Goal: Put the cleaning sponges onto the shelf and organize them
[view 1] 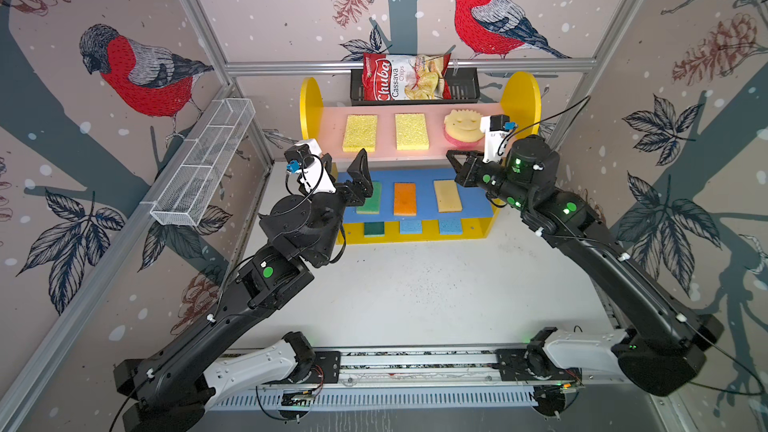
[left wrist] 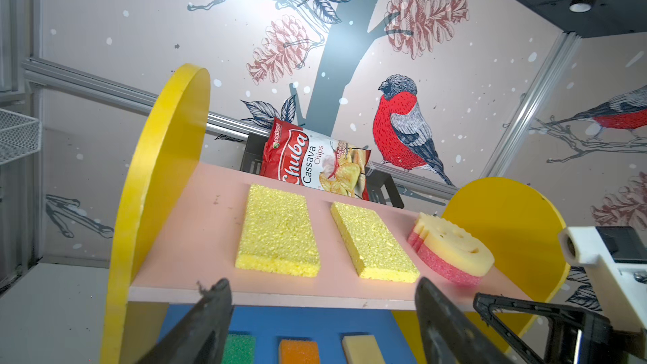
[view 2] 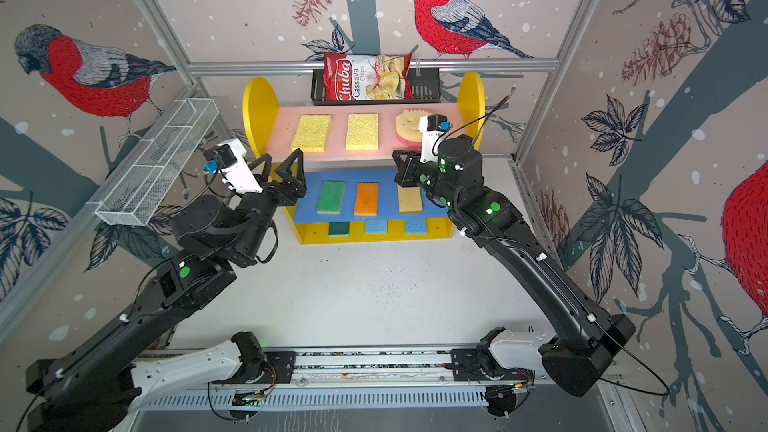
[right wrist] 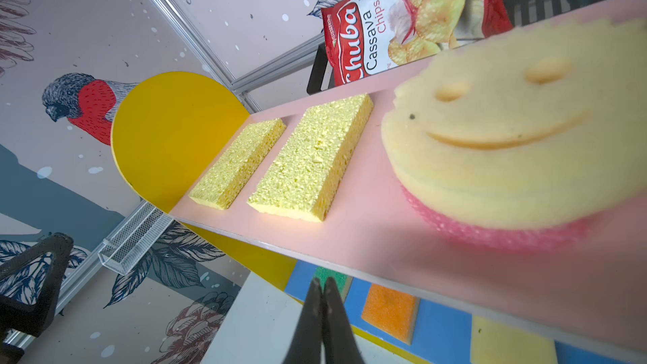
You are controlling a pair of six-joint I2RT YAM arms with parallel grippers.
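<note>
Two black arms fill part of your view. The left arm (view 1: 232, 317) and the right arm (view 1: 615, 268) both reach from the near rail toward the shelf (view 1: 311, 110), which stands at the back of the white table (view 1: 415, 292). On the left wall you have a white wire basket (view 1: 203, 164). Behind the shelf, a black basket (view 1: 465, 85) holds a red-white cassava chips bag (view 1: 405, 76).

Your left gripper (view 2: 282, 155) hangs in front of the shelf's left end, near the front edge of the pink top board (view 1: 384, 130). Its fingers are spread wide with nothing between them. Your right gripper (right wrist: 322, 292) sits in front of the shelf's right half, near that same edge (just in front of the smiley-face sponge (view 1: 461, 126)). Its fingers are pressed together on nothing.

All nine sponges lie on the shelf, three to a level and spaced apart.
- **Pink top board:** a yellow sponge (view 1: 360, 132), a second yellow sponge (view 1: 411, 131) and the round smiley-face sponge at the right end.
- **Blue middle board (view 1: 424, 197):** from left to right, a green sponge (view 2: 331, 197), an orange sponge (view 1: 405, 199) and a tan sponge (view 1: 447, 196).
- **Yellow base (view 1: 473, 228):** a dark green sponge (view 1: 374, 228), a light blue sponge (view 1: 410, 227) and a second light blue sponge (view 1: 451, 226). Only their front ends show beneath the blue board.
</note>
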